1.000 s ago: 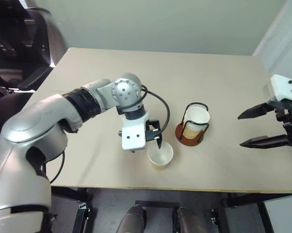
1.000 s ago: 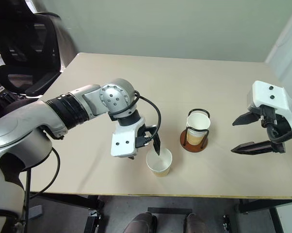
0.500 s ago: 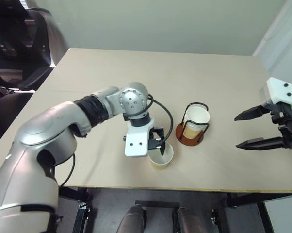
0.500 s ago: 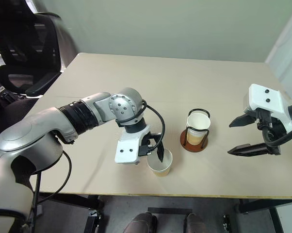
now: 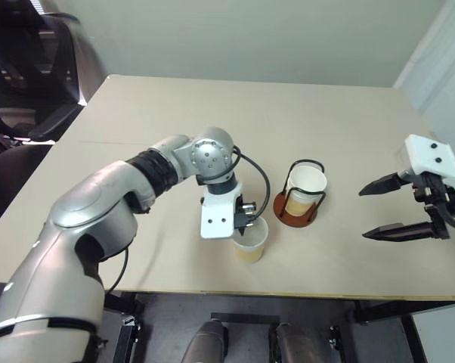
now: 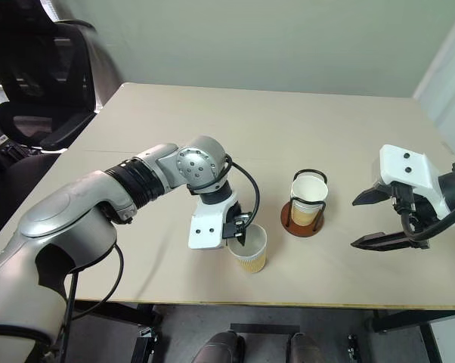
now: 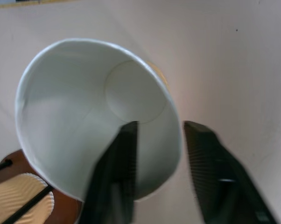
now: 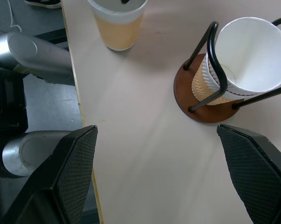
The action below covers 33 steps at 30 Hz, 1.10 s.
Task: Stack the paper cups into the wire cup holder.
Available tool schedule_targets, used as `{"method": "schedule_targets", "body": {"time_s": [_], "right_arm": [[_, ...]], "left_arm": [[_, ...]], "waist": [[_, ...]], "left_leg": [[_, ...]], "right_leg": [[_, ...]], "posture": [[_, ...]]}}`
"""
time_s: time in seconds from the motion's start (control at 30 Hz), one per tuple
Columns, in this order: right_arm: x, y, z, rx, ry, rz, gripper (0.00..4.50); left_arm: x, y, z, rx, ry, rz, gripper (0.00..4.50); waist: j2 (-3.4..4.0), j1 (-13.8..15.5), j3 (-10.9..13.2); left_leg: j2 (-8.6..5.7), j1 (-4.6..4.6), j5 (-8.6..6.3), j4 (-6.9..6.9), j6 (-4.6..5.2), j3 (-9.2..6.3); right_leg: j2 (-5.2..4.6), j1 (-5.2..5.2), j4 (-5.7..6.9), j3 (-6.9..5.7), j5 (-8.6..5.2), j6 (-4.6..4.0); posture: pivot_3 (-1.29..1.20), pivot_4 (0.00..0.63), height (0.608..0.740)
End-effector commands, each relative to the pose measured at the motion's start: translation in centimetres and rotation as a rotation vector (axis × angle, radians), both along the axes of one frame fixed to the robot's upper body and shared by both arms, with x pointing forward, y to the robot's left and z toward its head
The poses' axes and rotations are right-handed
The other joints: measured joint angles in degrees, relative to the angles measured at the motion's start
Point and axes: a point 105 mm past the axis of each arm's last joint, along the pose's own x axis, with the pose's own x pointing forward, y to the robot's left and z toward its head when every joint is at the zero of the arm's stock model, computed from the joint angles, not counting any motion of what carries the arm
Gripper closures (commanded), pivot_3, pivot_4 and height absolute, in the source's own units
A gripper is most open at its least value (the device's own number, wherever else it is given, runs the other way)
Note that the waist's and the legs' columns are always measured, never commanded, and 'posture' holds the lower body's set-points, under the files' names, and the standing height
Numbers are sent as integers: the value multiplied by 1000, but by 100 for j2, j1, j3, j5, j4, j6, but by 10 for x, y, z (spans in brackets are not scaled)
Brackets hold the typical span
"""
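Note:
A paper cup [image 5: 250, 246], white inside with a tan lower wall, stands near the table's front edge. My left gripper [image 5: 246, 224] points down onto its rim and is still closing on the wall. In the left wrist view one finger [image 7: 124, 158] is inside the cup [image 7: 84, 107] and the other outside. To its right stands the wire cup holder [image 5: 280, 206], a reddish-brown disc with black wire loops, with a paper cup [image 5: 307, 184] in it. My right gripper [image 5: 363, 215] hangs open over the table's right side, apart from the holder [image 8: 187, 88].
The beige table [image 5: 212, 113] is bare behind the cups. Its front edge runs just below the loose cup. A black office chair [image 5: 23, 83] stands off the far left corner.
My left gripper has come down over the loose cup's rim and has been closing from wide open towards its wall. The right gripper has stayed open and hardly moved.

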Motion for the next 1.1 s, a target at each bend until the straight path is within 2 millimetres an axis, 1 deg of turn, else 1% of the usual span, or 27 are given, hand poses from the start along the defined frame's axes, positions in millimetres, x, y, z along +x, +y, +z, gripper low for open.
{"method": "schedule_targets", "body": {"time_s": [0.03,0.17,0.23,0.33,0.47,0.57,0.77,0.87,1.0,1.1], "right_arm": [[-2,9,4,7,-42,89,328],[-6,18,0,24,-40,163,328],[-7,23,2,58,-35,174,328],[-6,29,6,115,-36,176,328],[-1,28,14,202,-29,152,328],[6,21,17,231,-59,124,328],[17,2,13,229,-84,52,328],[26,-8,13,241,-161,20,328],[24,-22,8,226,-157,28,328],[22,-36,6,208,-140,14,328]], "left_arm": [[2,-2,10,-29,0,27,4464],[2,3,16,-42,20,84,4464],[3,5,19,-54,22,104,4464],[6,8,23,-75,29,143,4464],[11,17,35,-115,37,229,4464],[12,19,46,-172,64,294,4464],[19,24,62,-269,88,404,4464],[25,24,71,-327,97,455,4464],[30,25,78,-367,108,505,4464],[33,27,82,-372,104,536,4464]], "waist": [[0,2,0],[2,0,-1],[1,-2,-1],[1,1,-1],[1,-2,-1],[1,-6,-1],[1,13,-1],[2,3,-1],[2,-1,-2],[2,3,-1]], "left_leg": [[0,0,0,0,1,1],[-1,0,3,1,5,2],[0,0,3,0,5,2],[-1,0,4,4,5,3],[-2,0,7,9,9,3],[-2,0,9,9,9,3],[-4,0,11,8,8,3],[-4,0,11,7,8,3],[-4,1,13,5,10,2],[-4,1,13,5,10,3]], "right_leg": [[0,0,0,0,1,1],[0,0,0,0,2,3],[0,0,0,1,2,3],[0,1,0,2,4,5],[-1,3,0,2,5,7],[0,3,0,2,6,7],[-3,4,-1,1,6,5],[-3,4,-1,2,6,5],[-3,4,0,1,6,5],[-3,5,-1,2,7,5]], "posture": [[0,150,740],[0,150,740],[0,150,740],[0,150,740],[0,150,740],[0,150,740],[0,150,740],[0,150,740],[0,150,740],[0,150,740]]}}
